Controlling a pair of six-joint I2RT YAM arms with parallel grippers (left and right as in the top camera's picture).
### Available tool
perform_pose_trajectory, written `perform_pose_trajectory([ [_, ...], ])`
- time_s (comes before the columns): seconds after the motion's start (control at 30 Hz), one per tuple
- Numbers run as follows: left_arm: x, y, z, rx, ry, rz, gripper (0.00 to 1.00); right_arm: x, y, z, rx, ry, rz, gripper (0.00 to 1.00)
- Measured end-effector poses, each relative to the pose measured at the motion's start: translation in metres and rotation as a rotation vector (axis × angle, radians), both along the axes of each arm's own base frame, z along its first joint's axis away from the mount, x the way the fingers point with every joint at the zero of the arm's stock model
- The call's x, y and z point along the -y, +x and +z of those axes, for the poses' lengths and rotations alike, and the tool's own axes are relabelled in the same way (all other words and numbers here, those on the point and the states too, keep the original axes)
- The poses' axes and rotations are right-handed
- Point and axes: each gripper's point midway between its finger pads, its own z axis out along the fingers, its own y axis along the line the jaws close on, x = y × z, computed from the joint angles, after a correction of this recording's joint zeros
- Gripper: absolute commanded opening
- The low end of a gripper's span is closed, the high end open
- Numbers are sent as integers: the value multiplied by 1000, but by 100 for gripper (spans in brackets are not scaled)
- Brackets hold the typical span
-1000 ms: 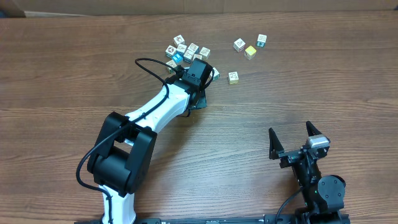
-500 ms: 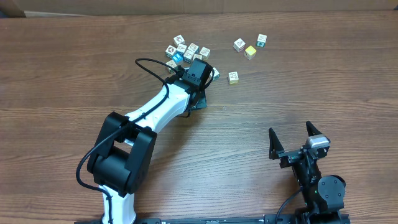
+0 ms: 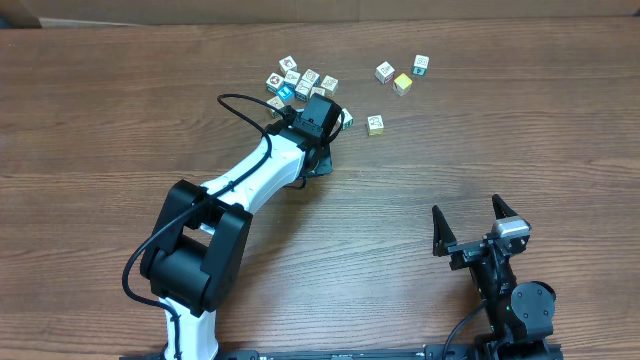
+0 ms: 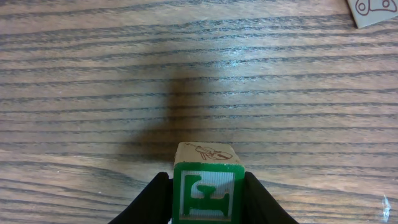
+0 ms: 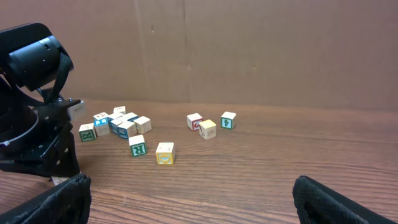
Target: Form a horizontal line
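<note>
The left gripper (image 4: 208, 202) pinches a sharp-edged wooden cube (image 4: 206, 163) with a glossy green "E" face above the grained tabletop (image 4: 93, 93). The right gripper (image 3: 468, 225) gapes empty. The green "R" cube (image 5: 137, 146) and cream cube (image 5: 165, 152) sit near each other but apart, with open wood in front.

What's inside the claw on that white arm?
A small cube with a green letter face and a brown drawing on top, pinched in the left gripper. From overhead it is covered, and its underside is hidden.
</note>
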Motion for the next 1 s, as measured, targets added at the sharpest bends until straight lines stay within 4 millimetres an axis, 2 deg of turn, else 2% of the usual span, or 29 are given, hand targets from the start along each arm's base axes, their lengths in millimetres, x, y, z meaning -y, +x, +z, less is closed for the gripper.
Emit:
perform_pose_trajectory([
  [1.0, 4, -5, 0, -30, -24, -11, 29, 0, 0, 0, 0, 0, 0, 100],
])
